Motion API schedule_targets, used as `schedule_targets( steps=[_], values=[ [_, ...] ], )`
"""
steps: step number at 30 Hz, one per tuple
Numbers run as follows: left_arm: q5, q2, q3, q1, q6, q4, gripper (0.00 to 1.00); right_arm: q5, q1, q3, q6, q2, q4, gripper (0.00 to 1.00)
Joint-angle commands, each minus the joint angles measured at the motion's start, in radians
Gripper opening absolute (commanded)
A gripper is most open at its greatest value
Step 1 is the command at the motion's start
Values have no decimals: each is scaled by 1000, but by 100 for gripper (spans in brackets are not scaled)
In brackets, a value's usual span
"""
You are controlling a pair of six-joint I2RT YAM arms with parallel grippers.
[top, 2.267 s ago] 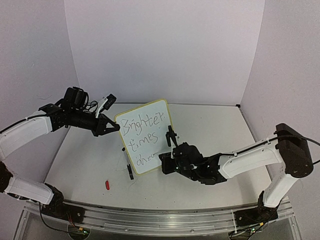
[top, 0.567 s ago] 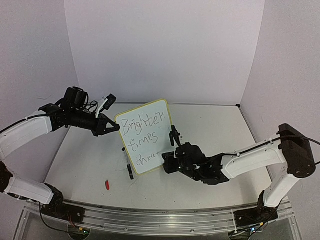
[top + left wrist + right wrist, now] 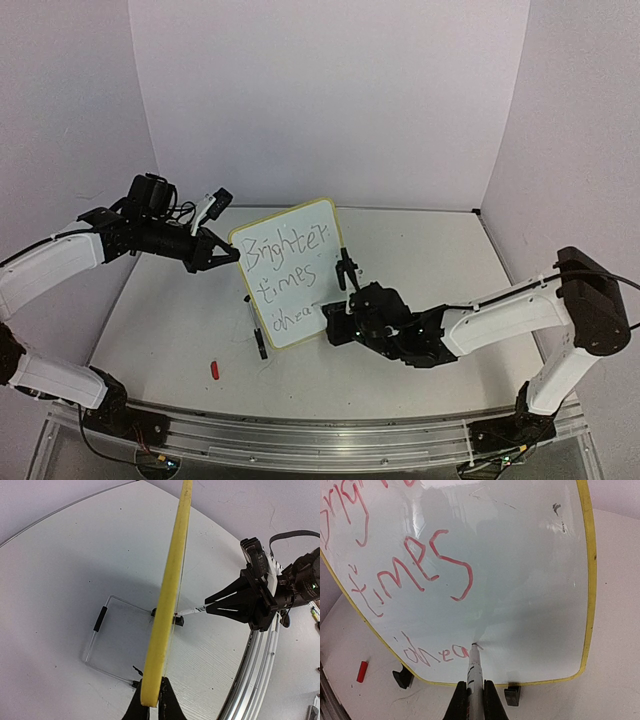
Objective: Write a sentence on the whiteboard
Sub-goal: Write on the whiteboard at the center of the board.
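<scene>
Left fingers (image 3: pixel 136 711) are pressed together on the yellow rim of the whiteboard (image 3: pixel 312 292), one on each face; in the left wrist view the board is seen edge-on. The grip is placed at the board's upper left corner, as seen from above.

Right fingers (image 3: pixel 457 703) are closed on a marker (image 3: pixel 474 672), which is held pointing forward between them. The marker tip is in contact with the board's face, at the end of the third line of writing.

The whiteboard is stood near the middle of the tabletop (image 3: pixel 180 310), between the two arms, leaning back slightly. It is carried on two black feet (image 3: pixel 512 695) along its lower edge, and a bent wire stand (image 3: pixel 100 630) is seen behind it.

The sentence (image 3: pixel 287 262) is set out in three lines: "Brighter", "times", and a third line that can be read as "ahea", with the tip at its last letter. The strokes appear red in the right wrist view.

A small red cap (image 3: pixel 215 370) is noted lying on the tabletop, left of the board and apart from it.
</scene>
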Motion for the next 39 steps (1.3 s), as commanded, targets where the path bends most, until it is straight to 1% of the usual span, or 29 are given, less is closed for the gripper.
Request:
schedule_targets(
  steps=[1, 7, 13, 24, 39],
  values=[
    [-81, 6, -20, -1, 50, -57, 0, -4, -6, 19, 7, 19, 8, 0],
    [-81, 8, -20, -1, 49, -57, 0, -13, -6, 21, 33, 50, -28, 0],
    [-81, 8, -21, -2, 49, -57, 0, 22, -6, 19, 49, 45, -49, 0],
    [-79, 7, -20, -1, 49, -57, 0, 51, -5, 62, -9, -6, -66, 0],
    [-78, 8, -20, -1, 49, -57, 0, 49, -5, 99, -58, -60, -70, 0]
  ],
)
